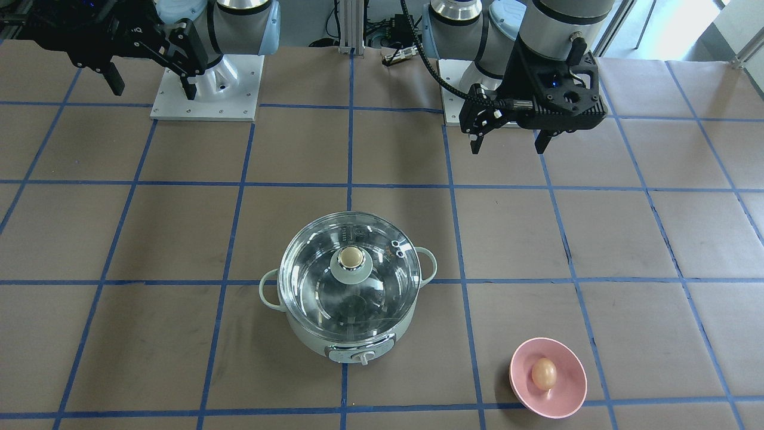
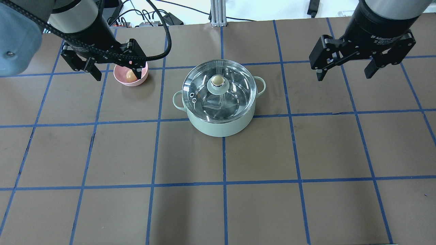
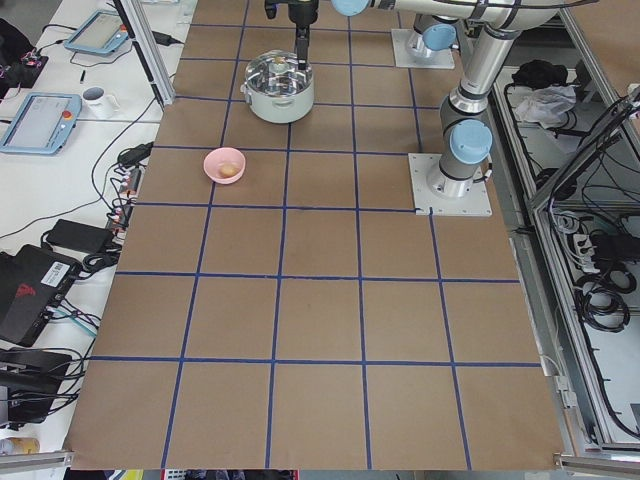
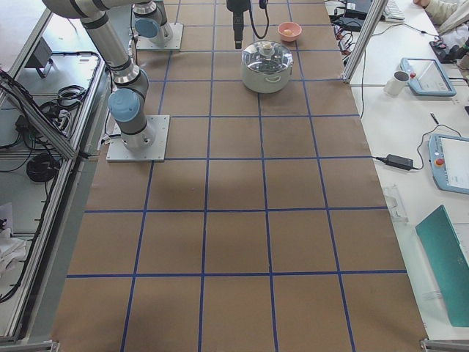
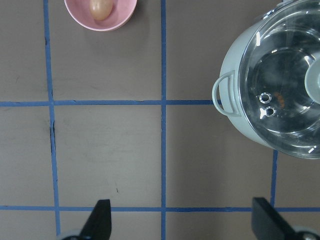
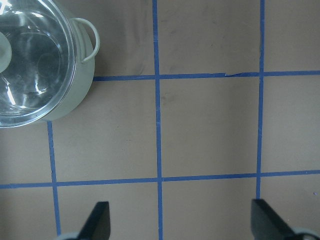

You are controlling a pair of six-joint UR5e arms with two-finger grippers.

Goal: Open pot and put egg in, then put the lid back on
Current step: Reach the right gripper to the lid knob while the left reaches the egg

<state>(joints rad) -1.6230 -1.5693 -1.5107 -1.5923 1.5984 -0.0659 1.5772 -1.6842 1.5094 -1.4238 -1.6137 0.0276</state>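
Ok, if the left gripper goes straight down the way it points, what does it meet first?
Most likely the bare table. In the wrist view the left gripper points down at brown paper, clear of the pink bowl and the pot.

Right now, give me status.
Left end effector and right end effector open, empty. Lid seated on pot. Egg in pink bowl, nothing blocking it.

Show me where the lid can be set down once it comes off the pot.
Roomiest: the bare table on the pot's right, below the open right gripper, and the wide stretch between pot and arm bases. Tighter: the gap between the pot and the bowl holding the egg, by the left gripper.
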